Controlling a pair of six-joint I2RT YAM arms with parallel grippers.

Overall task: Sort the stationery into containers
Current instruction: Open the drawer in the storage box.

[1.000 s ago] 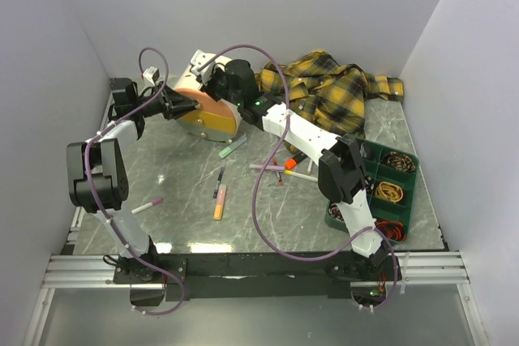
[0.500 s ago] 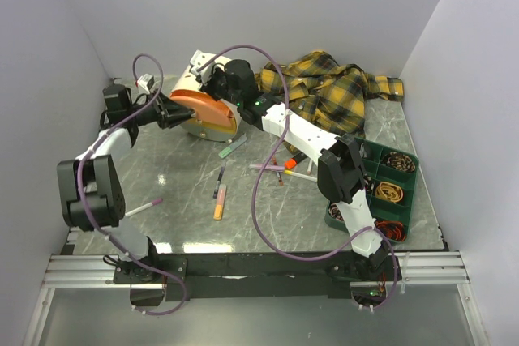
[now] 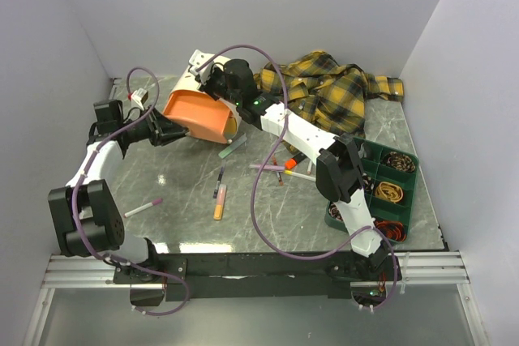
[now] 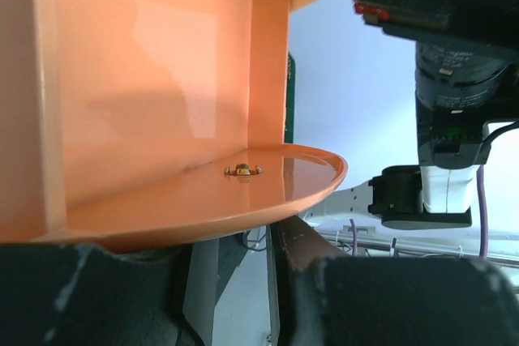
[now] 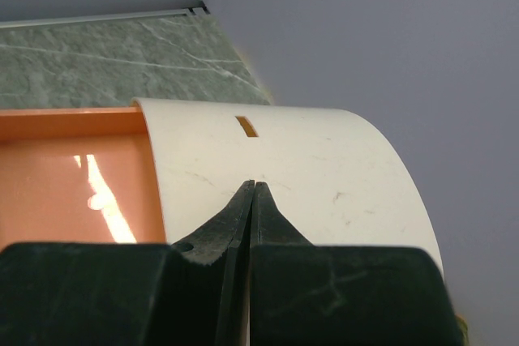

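Observation:
The cream drum-shaped drawer box (image 3: 185,85) stands at the back left. Its orange drawer (image 3: 199,117) is pulled out to the left and tilted. My left gripper (image 3: 173,130) is shut on the drawer's knob, under the orange front (image 4: 203,200); the knob itself is hidden. My right gripper (image 3: 208,79) is shut and empty, its tips pressing on the cream shell (image 5: 324,168). Loose stationery lies on the table: a pale green piece (image 3: 233,147), a black pen (image 3: 220,181), an orange highlighter (image 3: 219,202), a pink pen (image 3: 143,207) and several markers (image 3: 285,168).
The dark green divided tray (image 3: 366,150) at the right holds coiled rubber bands (image 3: 388,192). The yellow-and-black plaid shirt (image 3: 332,91) lies crumpled at the back. Walls close in the table on three sides. The right arm stretches over the markers.
My left gripper has moved left and toward the near side, drawing the orange drawer out of the cream box. The right gripper has stayed on top of the box.

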